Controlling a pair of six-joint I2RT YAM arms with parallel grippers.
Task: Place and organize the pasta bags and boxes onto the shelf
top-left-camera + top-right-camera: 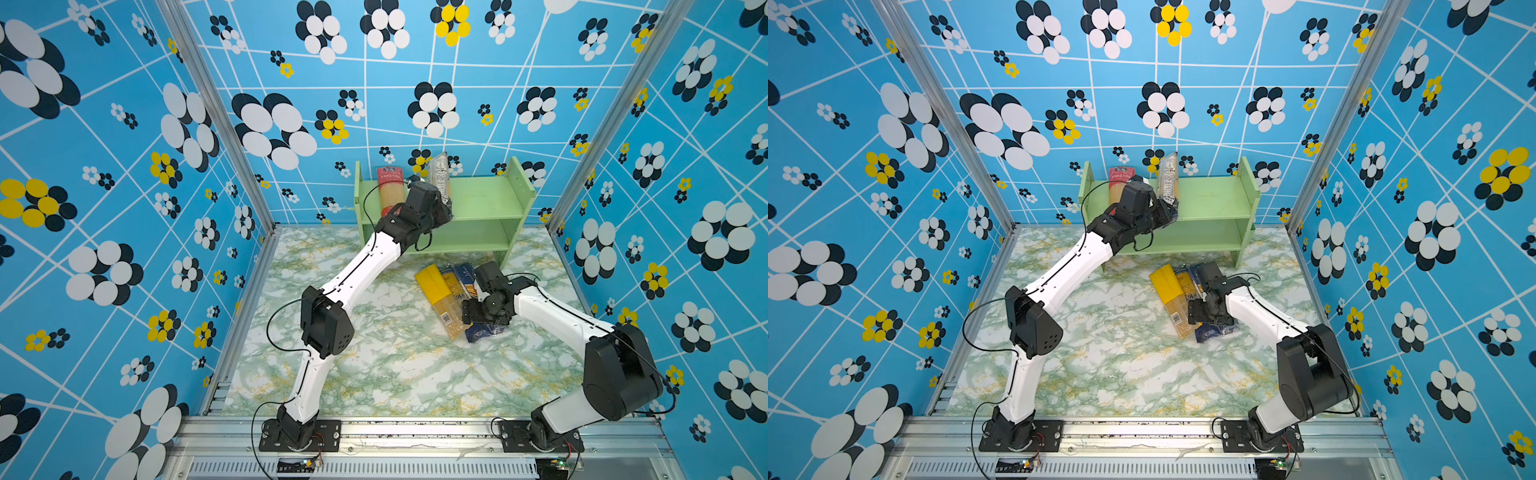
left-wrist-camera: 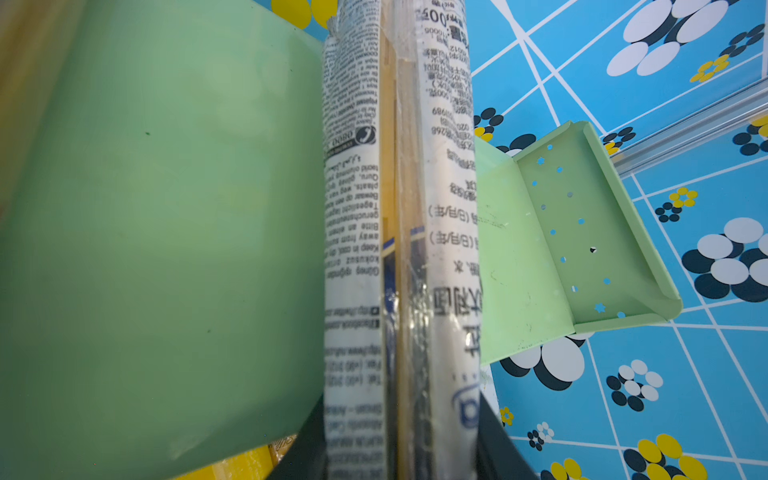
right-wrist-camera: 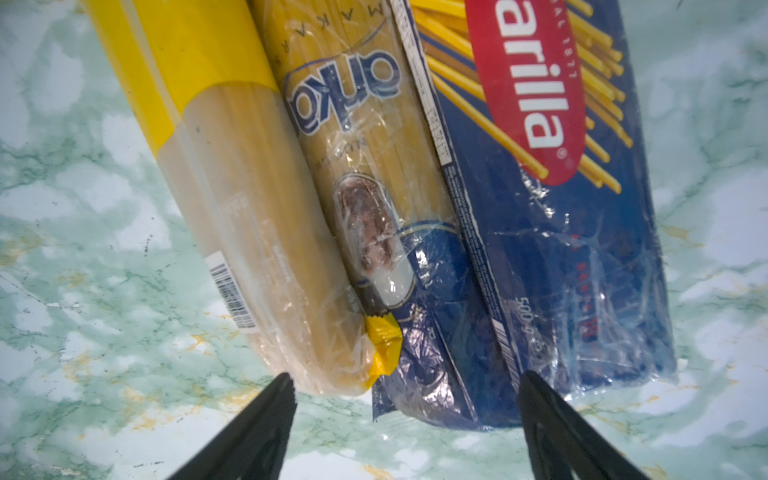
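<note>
Closest to the camera sits the long silver metal rail, at 6 o'clock of the table. Past it lies the green and white marble-look table top. Your light green two-tier wooden shelf stands at 12 o'clock, against the blue flower wall.

Your left gripper is up at the top board. Its jaws squeeze the low end of the clear spaghetti bag with the white and blue label. That bag stands nearly straight up over the top board, a bit tilted. You cannot tell if its end touches the board. At its 9 o'clock, near but apart, the spaghetti bag with red ends rests on the same board.

Your right gripper hangs low over the table, at 2 o'clock from the middle. Its jaws stand wide apart and hold nothing. Three packs lie flat there, side by side and touching. The yellow-topped clear bag is at 9 o'clock, the clear bag with dark blue ends is in the middle, and the dark blue Barilla cardboard box is at 3 o'clock. The jaws sit just at the near ends of these packs.
</note>
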